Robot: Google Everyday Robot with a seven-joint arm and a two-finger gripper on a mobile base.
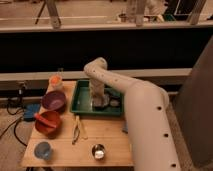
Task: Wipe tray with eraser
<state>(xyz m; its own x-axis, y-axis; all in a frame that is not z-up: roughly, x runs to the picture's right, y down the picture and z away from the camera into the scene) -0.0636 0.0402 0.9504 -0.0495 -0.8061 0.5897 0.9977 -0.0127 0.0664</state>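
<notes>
The green tray (83, 98) sits at the back middle of the wooden table. My white arm reaches down into it from the right. My gripper (99, 104) is low inside the tray, near its front middle, over a pale grey thing that may be the eraser (103, 105). The arm hides part of the tray's right side.
A purple bowl (53, 100) and a red bowl (48, 123) stand left of the tray. An orange cup (55, 81) is at the back left. A blue cup (43, 150) and a small metal cup (98, 151) stand near the front edge. Tongs (77, 129) lie in front of the tray.
</notes>
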